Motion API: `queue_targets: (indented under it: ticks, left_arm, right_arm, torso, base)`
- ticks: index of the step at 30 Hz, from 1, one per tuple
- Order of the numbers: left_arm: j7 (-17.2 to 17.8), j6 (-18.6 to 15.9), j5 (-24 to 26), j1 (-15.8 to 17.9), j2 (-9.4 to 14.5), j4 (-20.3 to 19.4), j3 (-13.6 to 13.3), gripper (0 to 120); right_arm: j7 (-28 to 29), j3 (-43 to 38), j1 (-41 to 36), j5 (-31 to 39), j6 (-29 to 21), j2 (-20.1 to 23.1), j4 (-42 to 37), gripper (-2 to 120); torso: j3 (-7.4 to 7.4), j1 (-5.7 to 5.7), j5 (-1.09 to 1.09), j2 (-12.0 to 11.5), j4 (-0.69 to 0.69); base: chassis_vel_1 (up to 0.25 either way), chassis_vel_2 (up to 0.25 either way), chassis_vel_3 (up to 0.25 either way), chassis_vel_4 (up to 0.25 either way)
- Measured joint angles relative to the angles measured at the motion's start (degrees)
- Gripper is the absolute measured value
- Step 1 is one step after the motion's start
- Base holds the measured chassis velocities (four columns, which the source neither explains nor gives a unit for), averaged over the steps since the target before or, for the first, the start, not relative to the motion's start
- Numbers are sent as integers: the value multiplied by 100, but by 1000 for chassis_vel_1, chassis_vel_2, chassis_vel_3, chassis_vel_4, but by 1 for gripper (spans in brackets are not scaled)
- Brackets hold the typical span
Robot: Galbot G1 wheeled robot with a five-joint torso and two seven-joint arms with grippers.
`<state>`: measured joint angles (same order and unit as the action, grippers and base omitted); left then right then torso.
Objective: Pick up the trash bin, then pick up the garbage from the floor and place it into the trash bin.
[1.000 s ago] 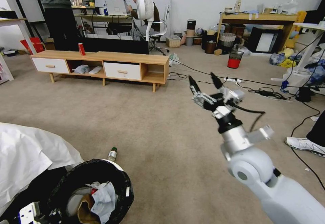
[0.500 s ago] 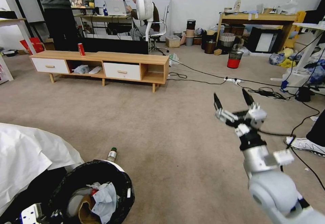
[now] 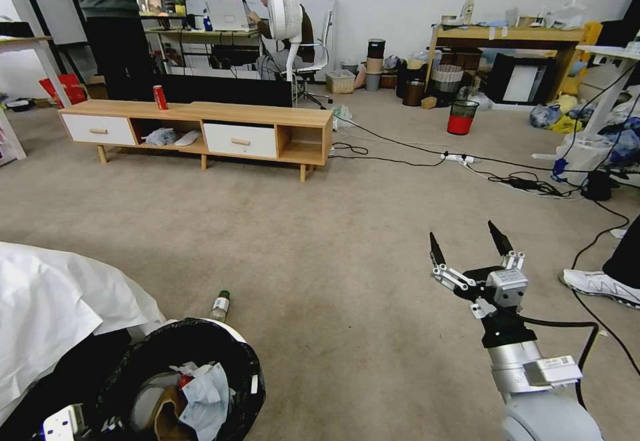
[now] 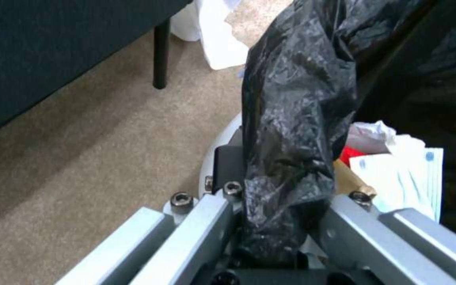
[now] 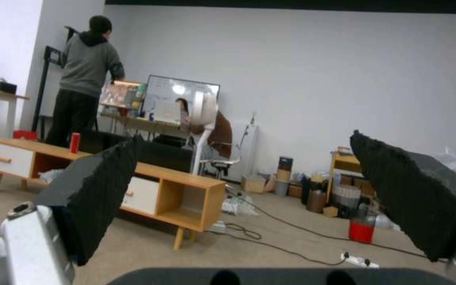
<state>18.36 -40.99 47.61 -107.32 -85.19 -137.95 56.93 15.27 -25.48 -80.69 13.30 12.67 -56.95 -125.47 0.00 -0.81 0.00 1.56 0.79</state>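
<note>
Left gripper [image 4: 270, 221] is clamped on the trash bin [image 3: 180, 374] at its rim, low on the robot's left. The left wrist view shows what the head view doesn't: the fingers pinch a fold of the black bag liner [image 4: 297, 118] against the white rim. Same view shows white tissue [image 4: 402, 166], something red and a tan piece inside the bin. In the head view those read as crumpled white tissue [image 3: 203, 391] and a tan tray [image 3: 167, 414] in the bin.

Clear bottle with green cap [image 3: 221, 305] lies on the carpet just beyond the bin; a white sheet [image 3: 60, 307] covers something to the bin's left.

Right gripper [image 3: 472, 249] is up over bare carpet on the robot's right, fingers spread wide, holding nothing. Right wrist view looks between the two black pads [image 5: 101, 194] toward a wooden TV cabinet [image 5: 164, 190] and a small red bin [image 5: 362, 229]. Upright red can [image 3: 161, 97] sits on the cabinet.
</note>
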Motion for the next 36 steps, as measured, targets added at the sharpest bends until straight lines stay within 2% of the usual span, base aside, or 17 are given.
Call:
queue_targets:
  ticks: [36]
  left_arm:
    - [-8, 43, 64, -106, 44, 105, 149, 1]
  right_arm:
    - [-93, 474, 166, 71, 138, 32, 346, 100]
  torso:
    - [0, 0, 0, -1, 1]
  base:
    - [0, 0, 0, 0]
